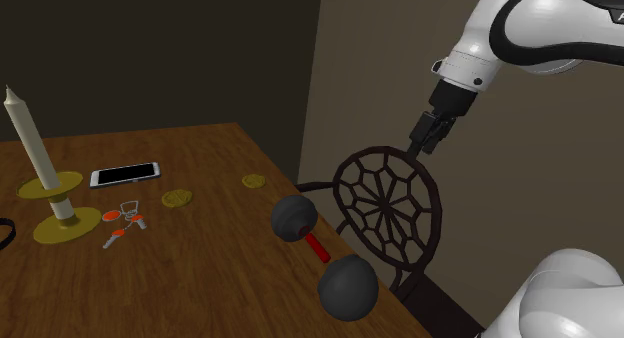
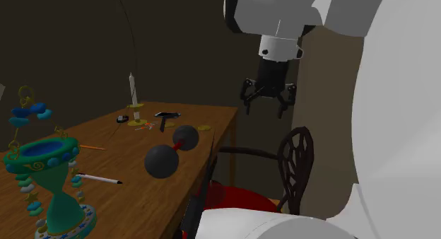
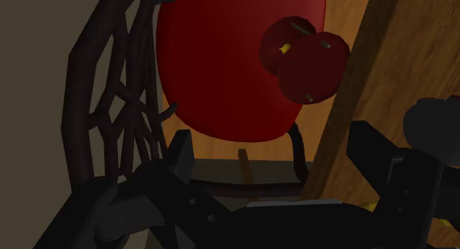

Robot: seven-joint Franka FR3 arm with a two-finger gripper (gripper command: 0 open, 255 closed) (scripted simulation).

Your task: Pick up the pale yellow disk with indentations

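The all-black two-finger tool (image 2: 267, 107) hangs off the tabletop, out past its chair-side edge and above a dark metal chair with a web-patterned back (image 1: 388, 206). Its fingers (image 3: 180, 152) stand wide apart with nothing between them. Beneath them the wrist view shows the chair's red seat cushion (image 3: 228, 71) and two dark red, apple-like balls (image 3: 306, 56).

The pale yellow disk with a dimpled face (image 1: 177, 198) lies flat on the brown wooden tabletop (image 1: 200, 276), set back from the chair-side edge and well apart from the tool. Just beside it, on the side away from that edge, is a bunch of keys with red tags (image 1: 125, 221). A white-rimmed smartphone with a black screen (image 1: 125, 174) lies near it, toward the far edge.

Between the disk and the tool lies a second, smaller yellowish disk (image 1: 252, 181), close to the chair-side edge. A black dumbbell with a red handle (image 1: 320, 251) lies along the same edge, with one ball near the stretch from tool to disk.

Further off stands a white candle in a brass holder (image 1: 30, 136). At the tabletop's opposite end are a teal-and-gold hourglass-shaped ornament (image 2: 53, 181) and a white pen with a black tip (image 2: 95, 178).
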